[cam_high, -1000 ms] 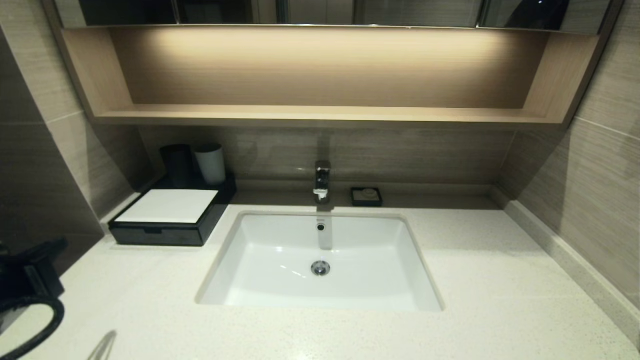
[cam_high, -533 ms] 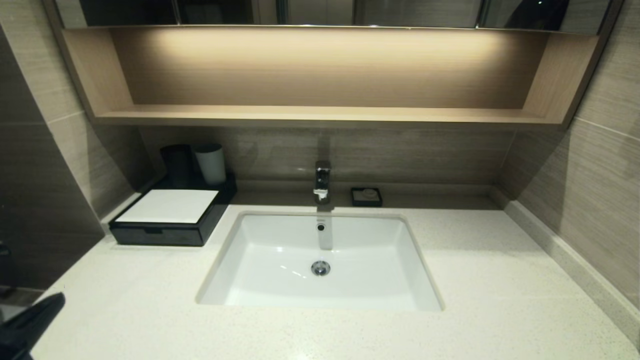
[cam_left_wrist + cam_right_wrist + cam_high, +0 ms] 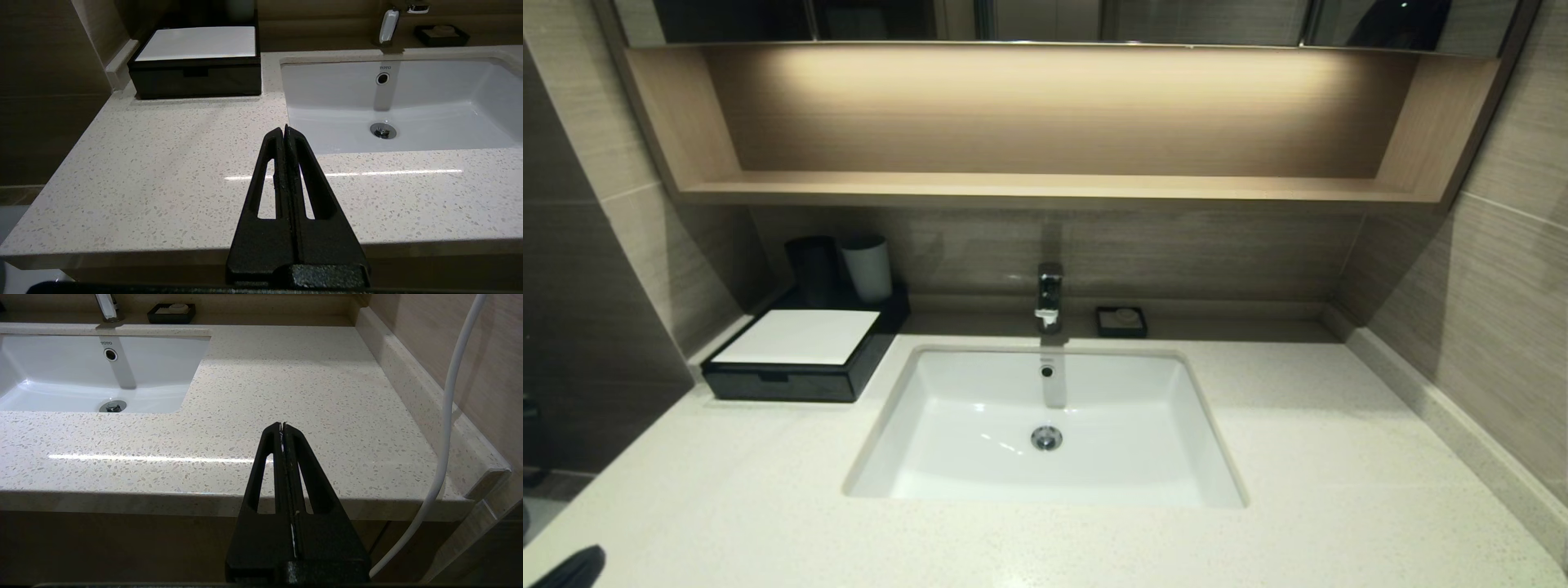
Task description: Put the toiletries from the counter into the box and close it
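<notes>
Fingers of the left gripper (image 3: 284,130) are pressing flat against each other with nothing between them, and they are hanging just in front of the near edge of the counter (image 3: 163,163), left of the sink. In the head view only a dark tip of this arm is showing, cut off at the near left corner. Right gripper (image 3: 282,425) is sitting the same way in front of the near edge on the right side, its fingers also closed together and holding nothing; the head view is not showing it at all. A white cable (image 3: 445,416) is hanging down at the right, near the side wall.

Further in, the white sink (image 3: 1045,425) is lying in the middle of the counter, with the drain at its bottom. The box (image 3: 805,355) is standing at the far left, against the wall, its front drawer pushed in and the white panel lying flat on top. The toiletries are not showing anywhere on the counter, and I cannot tell what is inside the box. Behind the box two cups (image 3: 837,268), one dark and one pale, are standing. At the far side the tap (image 3: 1049,296) is rising behind the sink, and to its right a small black dish (image 3: 1121,321) is holding a pale round piece, too small to identify. Above, the wooden shelf (image 3: 1045,188) is running along the wall.
</notes>
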`<state>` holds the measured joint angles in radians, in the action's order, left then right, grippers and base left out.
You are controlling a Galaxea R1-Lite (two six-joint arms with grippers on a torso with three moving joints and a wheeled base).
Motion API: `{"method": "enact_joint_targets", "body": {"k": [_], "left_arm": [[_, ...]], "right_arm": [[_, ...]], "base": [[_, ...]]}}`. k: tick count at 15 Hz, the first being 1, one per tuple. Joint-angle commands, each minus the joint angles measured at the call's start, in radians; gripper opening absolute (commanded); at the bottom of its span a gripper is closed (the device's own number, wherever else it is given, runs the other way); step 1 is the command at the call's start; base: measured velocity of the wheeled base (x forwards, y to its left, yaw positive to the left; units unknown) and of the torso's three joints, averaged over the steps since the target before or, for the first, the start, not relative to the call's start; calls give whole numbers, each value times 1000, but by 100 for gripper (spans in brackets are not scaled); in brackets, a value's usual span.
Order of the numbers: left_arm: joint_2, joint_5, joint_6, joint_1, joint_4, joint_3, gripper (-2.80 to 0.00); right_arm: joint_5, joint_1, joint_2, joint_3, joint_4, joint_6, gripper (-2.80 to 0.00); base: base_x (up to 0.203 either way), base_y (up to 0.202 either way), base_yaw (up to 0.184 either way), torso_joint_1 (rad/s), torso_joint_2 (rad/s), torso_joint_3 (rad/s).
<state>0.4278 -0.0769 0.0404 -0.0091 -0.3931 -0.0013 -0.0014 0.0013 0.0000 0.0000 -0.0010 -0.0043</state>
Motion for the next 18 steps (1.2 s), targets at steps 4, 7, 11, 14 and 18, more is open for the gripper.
{"method": "enact_joint_targets", "body": {"k": [4, 7, 11, 14, 18], "left_arm": [[-185, -47, -1, 0, 130, 22, -280], [-230, -57, -4, 0, 211, 17, -280], [-247, -131, -11, 2, 215, 14, -280], [-312, -138, -10, 4, 236, 7, -280], [-426, -125, -3, 5, 341, -22, -280]], "right_arm": [[0, 0, 0, 2, -1, 0, -280], [0, 0, 0, 2, -1, 0, -280], [0, 0, 0, 2, -1, -2, -280], [0, 0, 0, 2, -1, -2, -280], [0, 0, 0, 2, -1, -2, -280]], "base": [[0, 0, 0, 0, 0, 0], [0, 0, 0, 0, 0, 0], [0, 0, 0, 0, 0, 0], [0, 0, 0, 0, 0, 0], [0, 0, 0, 0, 0, 0]]}}
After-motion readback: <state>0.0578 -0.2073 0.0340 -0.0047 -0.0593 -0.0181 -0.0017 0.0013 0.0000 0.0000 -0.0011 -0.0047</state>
